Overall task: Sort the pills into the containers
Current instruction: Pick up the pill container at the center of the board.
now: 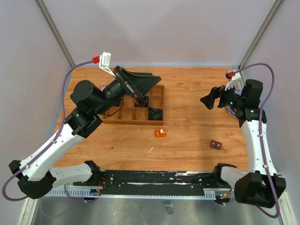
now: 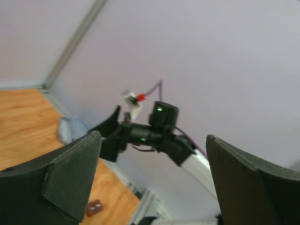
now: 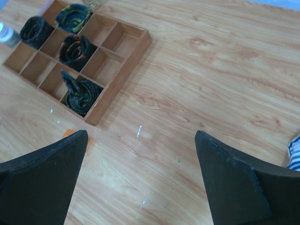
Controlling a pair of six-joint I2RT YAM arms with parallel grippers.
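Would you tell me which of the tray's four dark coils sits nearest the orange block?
The loose, spread-out coil in the wooden tray's corner compartment; the other three sit farther back.

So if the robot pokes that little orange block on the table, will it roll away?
Probably not. The small orange block looks boxy and flat-sided, so it should slide rather than roll. It's tiny beside the wooden compartment tray, so likely light, and the smooth wooden table may let it skid.

The counter [image 3: 211,70] is smooth, light-grained wood with a faint sheen, and the tray [image 3: 121,82] on it is plain matt wood. My right claw [image 3: 140,136] has matt black, slightly grainy fingers [image 3: 42,187].
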